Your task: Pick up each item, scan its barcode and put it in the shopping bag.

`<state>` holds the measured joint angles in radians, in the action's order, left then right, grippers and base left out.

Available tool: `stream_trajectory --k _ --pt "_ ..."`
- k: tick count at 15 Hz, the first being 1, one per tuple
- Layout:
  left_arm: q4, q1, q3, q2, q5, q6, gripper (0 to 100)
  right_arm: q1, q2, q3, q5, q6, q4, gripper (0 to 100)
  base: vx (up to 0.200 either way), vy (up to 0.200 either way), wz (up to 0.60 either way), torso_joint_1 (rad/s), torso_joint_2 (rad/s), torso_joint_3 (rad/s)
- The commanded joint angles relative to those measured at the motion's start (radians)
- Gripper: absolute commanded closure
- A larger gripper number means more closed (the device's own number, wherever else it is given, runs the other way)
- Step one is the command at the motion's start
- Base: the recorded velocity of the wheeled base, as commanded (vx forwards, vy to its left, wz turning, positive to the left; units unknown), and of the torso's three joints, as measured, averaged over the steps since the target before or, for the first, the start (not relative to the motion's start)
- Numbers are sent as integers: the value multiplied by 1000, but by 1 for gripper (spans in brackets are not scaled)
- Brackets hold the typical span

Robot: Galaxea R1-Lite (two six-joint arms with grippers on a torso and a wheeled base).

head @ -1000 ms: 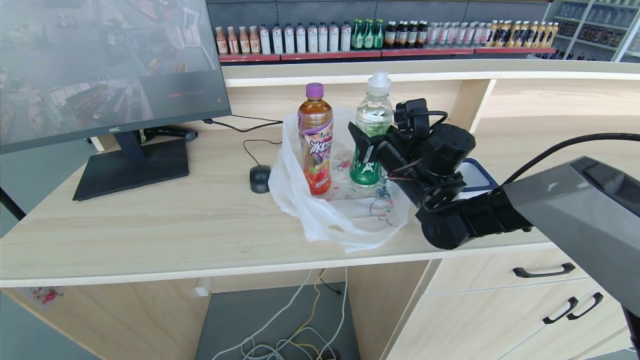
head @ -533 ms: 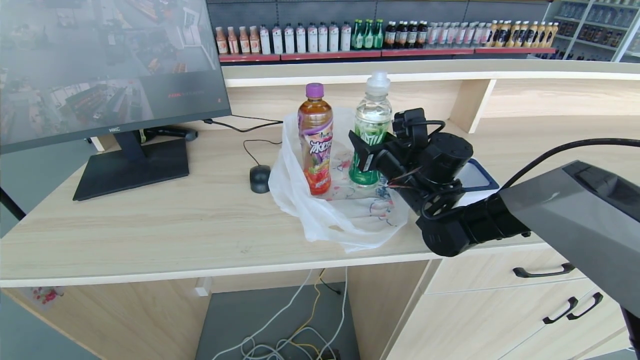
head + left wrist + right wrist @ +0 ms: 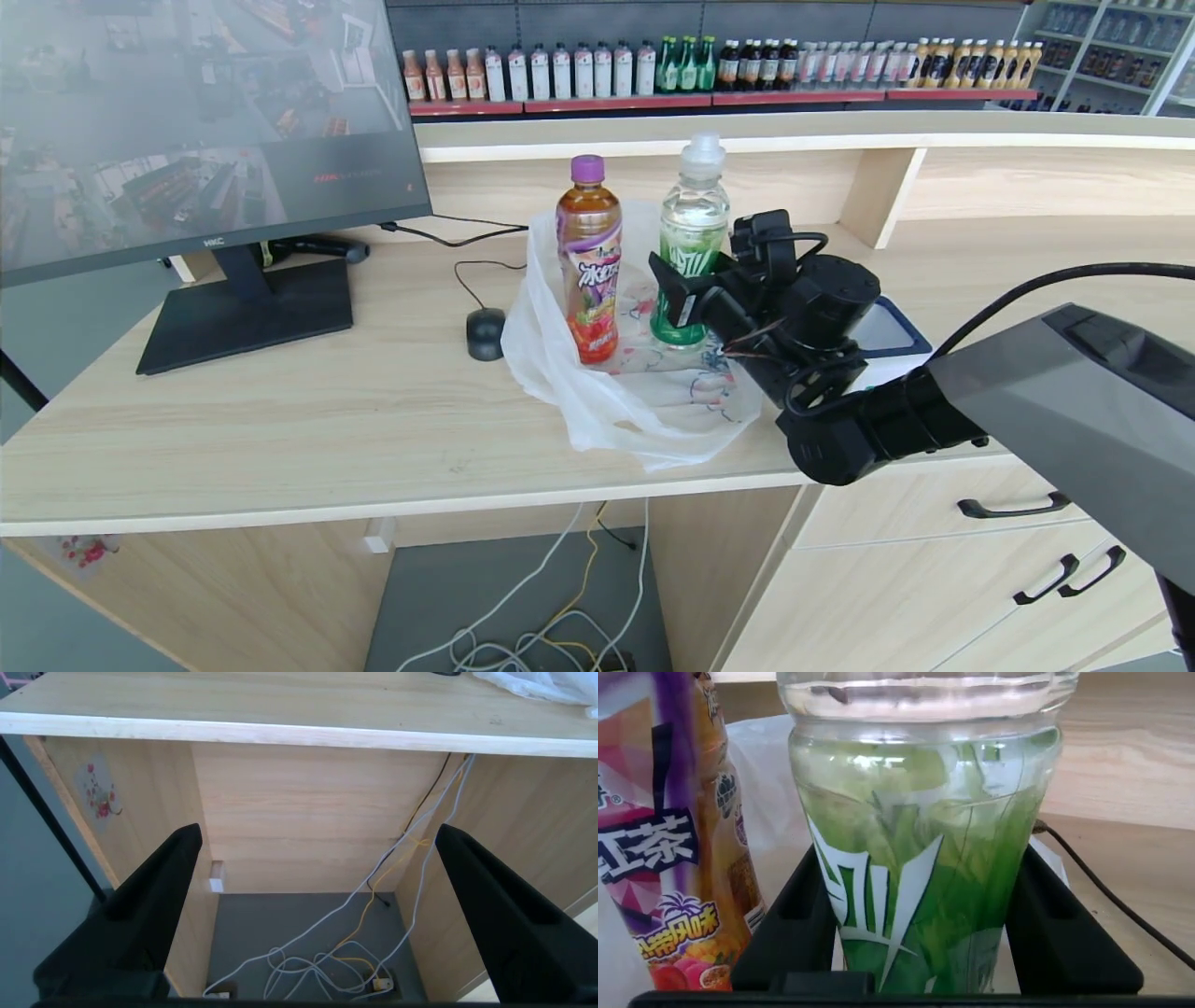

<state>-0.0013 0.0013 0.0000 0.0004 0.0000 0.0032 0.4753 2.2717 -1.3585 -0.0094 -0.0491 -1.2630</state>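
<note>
Right gripper (image 3: 688, 291) straddles clear green-labelled bottle (image 3: 692, 245), upright over white plastic bag (image 3: 644, 411) beside purple-capped orange tea bottle (image 3: 589, 261); left gripper (image 3: 318, 840) open.

The right gripper (image 3: 689, 280) is dropping lower along the green-labelled bottle (image 3: 693, 224), its fingers (image 3: 668, 285) now sitting nearer the base, and more of the label's upper half is coming into sight above them. With it the bottle is edging a touch sideways inside the shopping bag (image 3: 644, 411), closing in on the purple-capped tea bottle (image 3: 589, 261), and the right arm is sinking slightly.
</note>
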Motion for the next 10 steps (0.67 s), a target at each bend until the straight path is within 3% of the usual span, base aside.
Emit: stream_trajectory --k 1,6,10 --pt "0 0 0 0 0 0 0 0 -6 -1 0 -1 -1 0 0 0 0 0 0 0" --pt "0 0 0 0 2 0 0 17 -55 16 2 2 -12 0 0 0 0 0 0 0" --pt "0 0 0 0 0 0 0 62 -147 139 2 -6 -19 0 0 0 0 0 0 0"
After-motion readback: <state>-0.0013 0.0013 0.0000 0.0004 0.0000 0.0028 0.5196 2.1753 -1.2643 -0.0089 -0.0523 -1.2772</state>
